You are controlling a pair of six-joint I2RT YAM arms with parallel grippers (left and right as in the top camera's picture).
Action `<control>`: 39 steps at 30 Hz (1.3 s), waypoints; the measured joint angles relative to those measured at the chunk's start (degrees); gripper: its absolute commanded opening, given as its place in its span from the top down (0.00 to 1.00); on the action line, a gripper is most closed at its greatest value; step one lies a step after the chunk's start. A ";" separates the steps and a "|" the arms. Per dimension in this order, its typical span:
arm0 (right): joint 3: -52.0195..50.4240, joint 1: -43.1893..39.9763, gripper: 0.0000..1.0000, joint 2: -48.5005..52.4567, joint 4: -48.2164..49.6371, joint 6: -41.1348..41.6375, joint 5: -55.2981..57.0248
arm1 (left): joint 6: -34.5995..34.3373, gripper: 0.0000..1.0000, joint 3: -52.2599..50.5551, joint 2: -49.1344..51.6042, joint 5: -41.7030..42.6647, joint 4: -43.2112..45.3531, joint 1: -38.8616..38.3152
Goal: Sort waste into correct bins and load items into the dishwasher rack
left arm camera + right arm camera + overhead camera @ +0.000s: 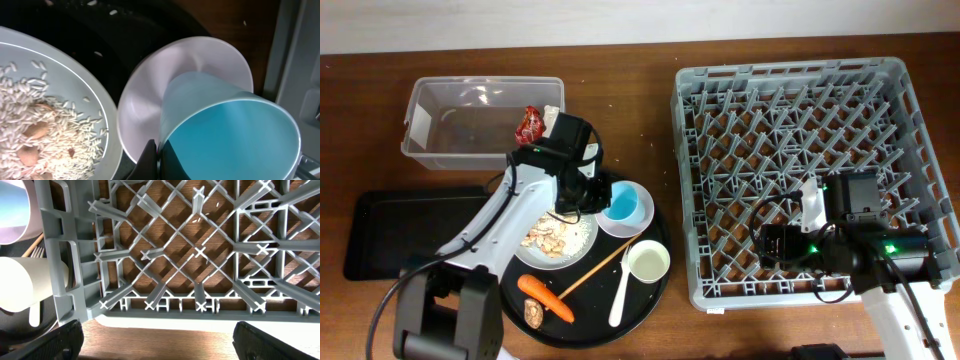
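Left arm (505,215) stretches up and right from its base with the wrist tipped down, left gripper (159,162) pinching the blue cup (230,135) rim I think (only the tips show), while right arm (895,275) comes in from the near edge, right gripper (159,341) spread wide.

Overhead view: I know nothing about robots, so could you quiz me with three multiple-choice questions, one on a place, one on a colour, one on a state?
1. Where does the light blue cup stand? A on the white plate; B in the white bowl; C on the bare table.
2. What colour is the crumpled wrapper in the clear tub? A red; B green; C silver.
3. What does the dishwasher rack hold? A stacked plates; B one fork; C no tableware.
Answers: B, the bowl's rim rings the cup. A, it shows red inside the tub. C, only bare lattice shows.
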 measured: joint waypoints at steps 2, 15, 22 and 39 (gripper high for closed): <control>0.00 0.00 0.02 0.00 0.02 -0.02 0.00 | 0.00 0.99 0.00 0.00 0.42 -0.48 -0.17; 0.00 0.00 0.02 0.07 17.57 -12.83 -26.93 | 7.54 1.00 1.60 -11.26 39.01 1.53 7.80; 0.00 0.00 0.01 4.26 18.78 -28.26 -48.57 | 15.13 0.99 1.60 -11.26 53.64 1.49 3.30; 0.00 0.00 0.04 7.61 21.81 -36.89 -65.51 | 15.87 1.00 1.60 -11.26 59.56 1.46 0.24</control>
